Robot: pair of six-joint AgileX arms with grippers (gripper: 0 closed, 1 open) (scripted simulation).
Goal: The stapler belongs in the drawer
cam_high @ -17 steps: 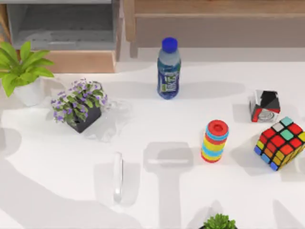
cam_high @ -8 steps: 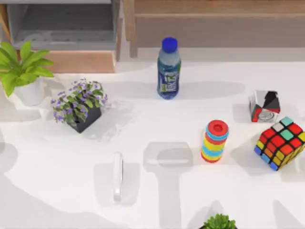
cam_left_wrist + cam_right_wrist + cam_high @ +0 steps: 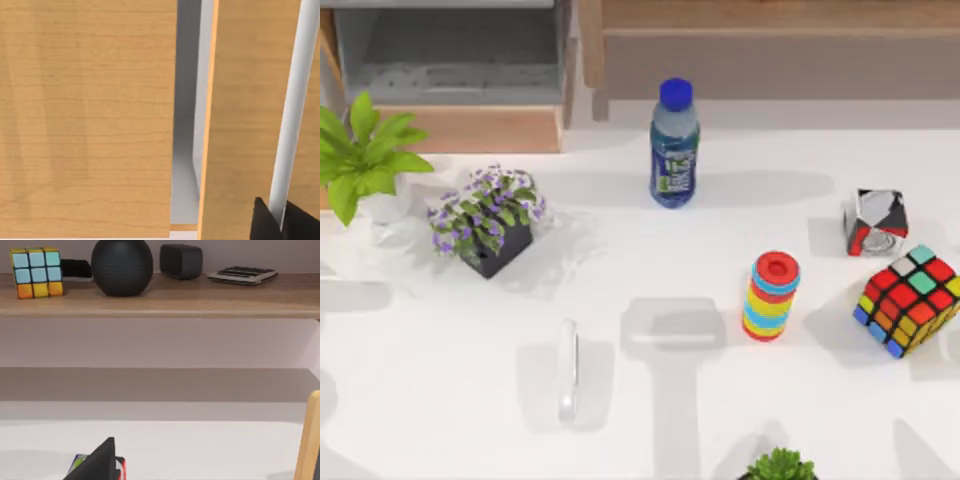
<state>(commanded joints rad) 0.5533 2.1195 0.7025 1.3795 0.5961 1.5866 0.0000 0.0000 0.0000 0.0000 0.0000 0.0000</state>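
Two grippers are at work here, and neither one's grip can be told. The left gripper (image 3: pixel 281 223) sits dark at the edge of the left wrist view, hard up against light-brown wood panels (image 3: pixel 87 117), with a slim white bar (image 3: pixel 292 110) running straight away from it and a grey gap (image 3: pixel 185 150) between the panels a little to its side. The right gripper (image 3: pixel 97 465) faces a long wooden shelf (image 3: pixel 160 302) well ahead of it. The shelf carries a colour cube (image 3: pixel 37 272), a round black pot (image 3: pixel 122 265), a dark box (image 3: pixel 181 261) and a flat dark slab (image 3: pixel 242 274). A scrap of red and green lies just beside that gripper.

From above, the stapler (image 3: pixel 567 370) lies flat on the white table (image 3: pixel 440 400), left of the middle, near the front edge, its length pointing towards the back. The drawer (image 3: pixel 485 130) stands pulled out at the back left, grey inside showing, well apart from the stapler. A purple-flowered plant (image 3: pixel 488 220) stands between the two, and a green pot plant (image 3: pixel 365 155) is at the far left beside the drawer front. A water bottle (image 3: pixel 674 145) stands upright near the back centre. To the right are a stack of coloured rings (image 3: pixel 771 296), a puzzle cube (image 3: pixel 910 300) and a small red, black and white box (image 3: pixel 876 222). Another small plant (image 3: pixel 780 466) sits at the front edge.
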